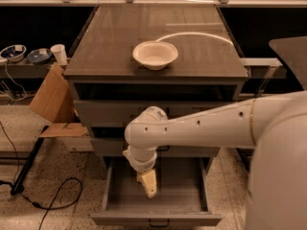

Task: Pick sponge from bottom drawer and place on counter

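Note:
The bottom drawer [178,195] is pulled open below the two shut upper drawers. My white arm comes in from the right and bends down into it. My gripper [148,185] hangs pointing down inside the drawer, left of its middle. The sponge [140,177] is mostly hidden behind the gripper; only a pale yellow corner shows at its upper left. I cannot tell if the gripper touches it. The counter [105,47] is the dark top of the cabinet.
A round cream bowl [155,54] sits near the counter's front middle, with a thin white curved line [201,34] behind it. Cardboard [52,99] leans left of the cabinet. A cup [59,53] and bowls stand on a low shelf at left. A black cable [53,198] lies on the floor.

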